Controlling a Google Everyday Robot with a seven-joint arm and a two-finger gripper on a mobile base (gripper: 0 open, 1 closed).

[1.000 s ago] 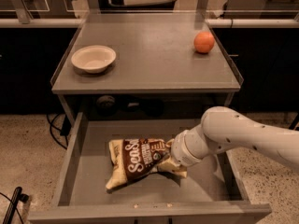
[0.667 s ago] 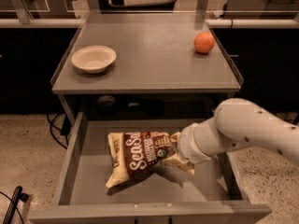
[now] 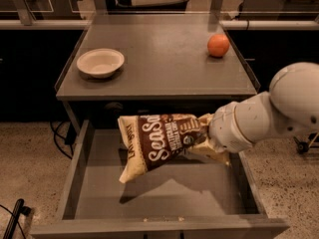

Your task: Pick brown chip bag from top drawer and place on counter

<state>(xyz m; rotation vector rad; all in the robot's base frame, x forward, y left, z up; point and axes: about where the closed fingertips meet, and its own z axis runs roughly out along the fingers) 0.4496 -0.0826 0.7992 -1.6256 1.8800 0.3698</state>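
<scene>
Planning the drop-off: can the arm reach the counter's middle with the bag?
Probably yes: the pincer holds the brown chip bag above the top drawer, and the counter is bare between bowl and orange.

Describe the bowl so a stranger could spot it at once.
Find the grey counter above the open top drawer, where the gripper holds the brown chip bag aloft. On the counter's left side sits the bowl: shallow, cream and empty, unlike the round orange at right.

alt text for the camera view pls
The robot's gripper, on a white arm from the right, holds a crinkly brown chip bag by its right end above the open grey metal top drawer. Behind, the flat grey counter carries a round cream bowl and an orange round fruit.
</scene>
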